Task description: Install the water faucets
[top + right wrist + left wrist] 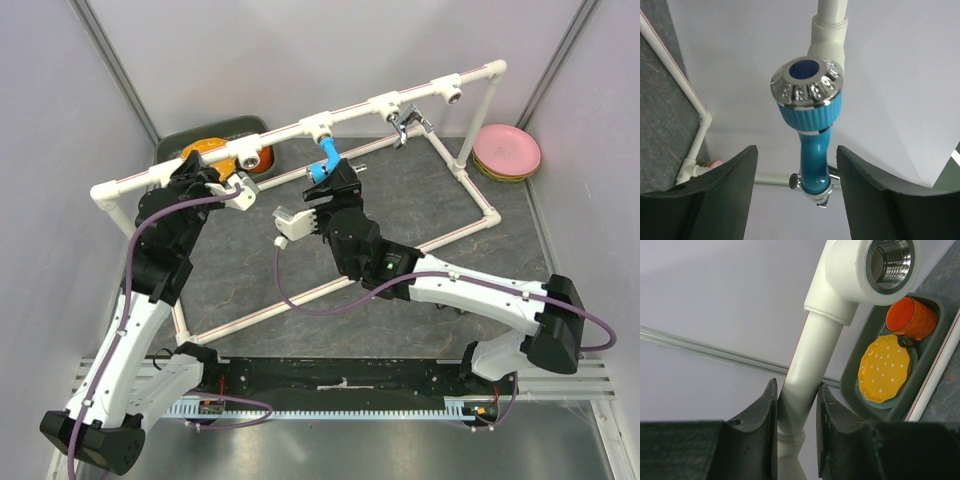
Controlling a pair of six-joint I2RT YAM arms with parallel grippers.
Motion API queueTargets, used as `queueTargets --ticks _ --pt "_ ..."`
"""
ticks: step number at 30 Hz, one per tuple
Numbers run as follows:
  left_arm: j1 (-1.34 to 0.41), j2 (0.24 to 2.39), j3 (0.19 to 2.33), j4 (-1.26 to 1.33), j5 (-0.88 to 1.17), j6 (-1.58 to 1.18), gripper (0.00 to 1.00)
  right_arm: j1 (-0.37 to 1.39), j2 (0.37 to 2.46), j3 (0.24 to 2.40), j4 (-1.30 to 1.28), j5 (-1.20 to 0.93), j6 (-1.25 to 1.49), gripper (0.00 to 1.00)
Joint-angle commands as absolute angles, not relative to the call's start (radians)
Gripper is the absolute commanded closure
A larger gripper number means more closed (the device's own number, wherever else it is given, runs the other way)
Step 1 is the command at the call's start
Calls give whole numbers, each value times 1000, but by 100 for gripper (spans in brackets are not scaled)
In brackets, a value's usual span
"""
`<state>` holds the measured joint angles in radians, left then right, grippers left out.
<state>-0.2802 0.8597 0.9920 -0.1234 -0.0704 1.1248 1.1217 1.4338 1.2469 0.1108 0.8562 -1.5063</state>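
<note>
Sticking out from a socket on the top bar of the white pipe frame (815,350), the blue faucet (810,107) lines up with the gap between the two fingers of the right pincer (795,150). That pincer is wide open and holds nothing. Neither finger touches the faucet, and there is room on each side of it. The shiny chrome faucet (405,125) is on the next socket along the same bar, to the right, apart from both arms.

The left pincer (797,390) is at the left part of the frame. Its fingers sit close on both sides of a white pipe, below a white socket (860,275) with a bare metal hole. I cannot tell if they squeeze the pipe or just lie next to it.

The grey worktop (400,200) inside the frame has open room to the right of the right arm. Walls close it in at the back and sides. A dark tray (850,377) with a yellow dotted plate (885,367) and an orange cup (910,317) is just behind the left part of the bar. A stack of pink plates (507,152) is in the far right corner, near the frame's edge.

From above, the right arm covers part of the blue knob, and the left pincer's fingertips are hard to make out. Where the blue faucet meets its socket is hard to see from the wrist. The chrome faucet is plain to see.
</note>
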Motion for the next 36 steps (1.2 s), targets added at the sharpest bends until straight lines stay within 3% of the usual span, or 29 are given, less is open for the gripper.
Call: queueTargets --ticks 1,3,7,9,14,17,22,28,36 --pt "-265 848 962 -141 -57 882 98 1091 1480 1200 394 922 -1670 35" --pt "-262 844 963 -140 -54 879 98 1086 1489 1195 417 910 -1669 46" --pt "-253 842 965 -140 -38 871 98 1057 1526 1175 491 919 -1710 50" --pt "-252 842 962 -140 -34 870 98 1051 1535 1160 544 925 -1726 57" --pt "-245 841 963 -140 -25 865 98 1046 1552 1163 549 930 -1649 87" --pt "-244 841 963 -141 -20 862 98 1045 1555 1173 520 931 -1566 99" --pt "-236 839 963 -140 -12 859 98 1045 1546 1241 395 910 -1341 100" --pt "-229 839 963 -141 -5 854 98 1042 1499 1339 216 804 -821 100" --pt "-226 835 963 -140 -5 851 98 916 1390 1309 158 553 -96 100"
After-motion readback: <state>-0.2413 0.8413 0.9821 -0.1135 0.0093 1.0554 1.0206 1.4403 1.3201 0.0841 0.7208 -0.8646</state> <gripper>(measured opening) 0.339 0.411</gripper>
